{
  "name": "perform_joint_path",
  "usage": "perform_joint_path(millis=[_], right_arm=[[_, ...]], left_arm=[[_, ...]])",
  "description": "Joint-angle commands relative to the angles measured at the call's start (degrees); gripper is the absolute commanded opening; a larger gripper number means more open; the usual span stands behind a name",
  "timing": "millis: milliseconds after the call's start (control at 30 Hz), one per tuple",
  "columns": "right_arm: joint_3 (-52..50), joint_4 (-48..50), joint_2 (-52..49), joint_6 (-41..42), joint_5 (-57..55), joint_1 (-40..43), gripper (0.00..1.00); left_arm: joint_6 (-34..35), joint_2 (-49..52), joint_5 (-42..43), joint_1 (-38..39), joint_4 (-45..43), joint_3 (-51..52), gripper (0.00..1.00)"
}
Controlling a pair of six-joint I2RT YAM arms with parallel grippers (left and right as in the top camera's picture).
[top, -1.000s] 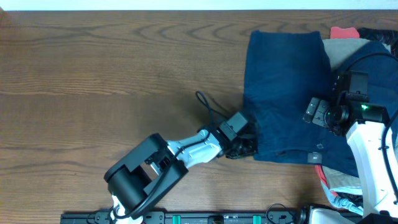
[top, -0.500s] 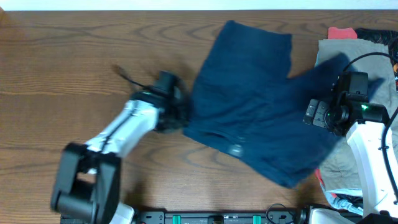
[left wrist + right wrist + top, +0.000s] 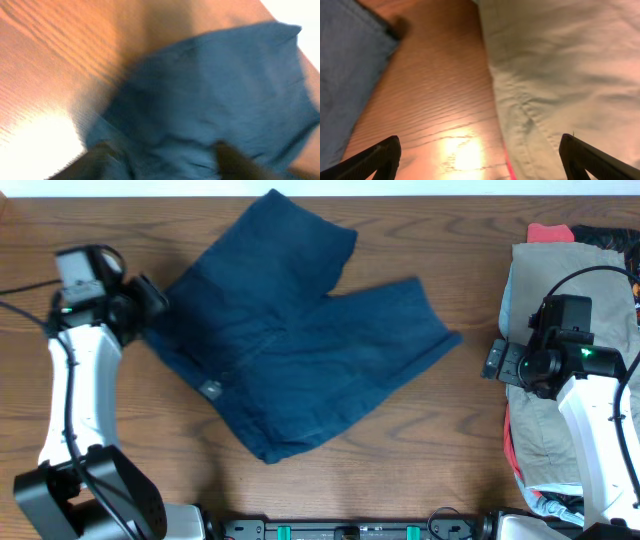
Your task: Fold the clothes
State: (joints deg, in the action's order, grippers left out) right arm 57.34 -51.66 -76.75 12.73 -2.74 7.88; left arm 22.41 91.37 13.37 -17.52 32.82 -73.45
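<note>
- Overhead: the navy shorts (image 3: 300, 350) lie opened out and askew on the left half of the worktop (image 3: 420, 470). The waistband faces the lower left and the two legs point up and to the right. They are well apart from the pile at the right edge, where a khaki garment (image 3: 530, 280) covers a red one (image 3: 550, 230) and a dark one (image 3: 610, 235).
- The left gripper (image 3: 152, 300) hovers over the upper-left corner of the shorts, at the waistband end. The left wrist view is blurred, but its fingers (image 3: 100, 160) are opening, so I judge it has let go of that corner.
- The right gripper (image 3: 480, 142) is spread wide and carries nothing. It hovers over bare wood between the hem of one leg and the khaki edge.
- The step in hand looks like laying the shorts out, and no fold shows yet.
- Next, the cloth likely needs smoothing, and then one leg brought over the other. The right gripper would have to reach across to the nearer hem.
</note>
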Motion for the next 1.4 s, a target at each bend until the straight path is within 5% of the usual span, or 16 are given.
perform_joint_path(millis=[0,367,733,1100,1233,1367], right_arm=[[0.90,0.50,0.87,-0.85,5.64,0.31,0.99],[0.87,1.75,-1.97,-4.83,15.23,-0.22,0.93],[0.87,9.18,-9.03,2.10,15.91,-6.64,0.95],[0.87,19.85,-22.36,10.51,15.58,-12.46,0.75],[0.87,23.21,-26.97,10.84,14.60,-12.37,0.61],[0.92,25.64,-27.61,10.84,12.96,-11.89,0.34]], left_arm=[[-0.74,-0.83,7.13,-0.15,4.02,-1.16,0.98],[-0.72,-0.76,10.47,11.02,31.19,4.72,0.98],[19.06,-0.76,10.49,26.43,25.03,20.09,0.98],[21.86,-0.76,9.92,30.21,18.43,27.28,0.99],[21.81,-0.76,8.24,30.21,17.38,27.32,0.99],[21.79,-0.76,6.23,30.21,15.04,27.32,1.00]])
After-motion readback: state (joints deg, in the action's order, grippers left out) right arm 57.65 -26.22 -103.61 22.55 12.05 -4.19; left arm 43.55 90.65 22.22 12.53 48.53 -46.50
